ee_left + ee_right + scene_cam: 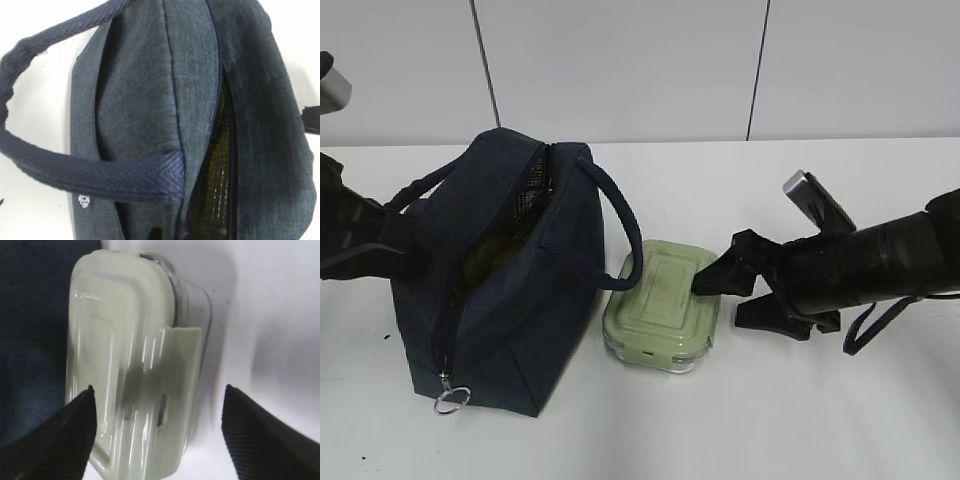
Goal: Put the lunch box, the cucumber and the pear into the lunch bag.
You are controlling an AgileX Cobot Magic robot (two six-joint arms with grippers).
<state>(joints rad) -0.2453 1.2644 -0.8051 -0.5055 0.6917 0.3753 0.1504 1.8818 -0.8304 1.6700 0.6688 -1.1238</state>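
Between the spread jaws of the right end effector sits the near end of the lunch box, and the wrist view shows both black fingers apart, one over the lid's left part, the other clear of the box above the white bench; nothing is gripped yet. From the outside view one finger seems to rest on or just above the sage-green lid. I judge the box stiff and fairly heavy for its size, since its clear walls look like glass, so it is breakable and likely slick at the sides. A sound hold would span the narrow width, jaws pressing the glass walls below the lid rim rather than the hinged clip flap, which could pop loose. The box lies flat, touching the lunch bag, whose zipper gapes open with something yellowish visible inside. At the bag's far side the left end effector is clenched, seemingly pinching the fabric or handle, though the contact itself is hidden.
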